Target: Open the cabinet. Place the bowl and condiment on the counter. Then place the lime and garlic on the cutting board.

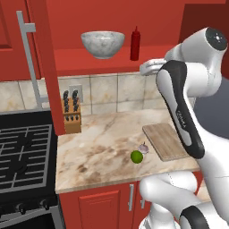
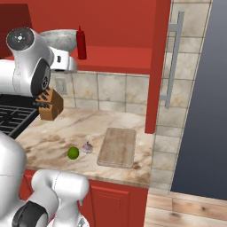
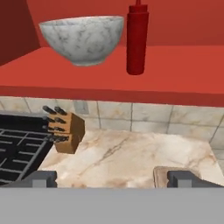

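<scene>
Gripper (image 3: 112, 178) jaws wide apart — holding nothing

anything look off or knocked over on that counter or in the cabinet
Nothing stands out. The bowl and condiment stand upright on the open cabinet shelf; the lime and garlic lie beside the cutting board.

Light was even and bright, rendered flat, with no visible shadows under the lime (image 1: 137, 156) and garlic (image 1: 143, 148); edges looked slightly soft, without glare.
</scene>
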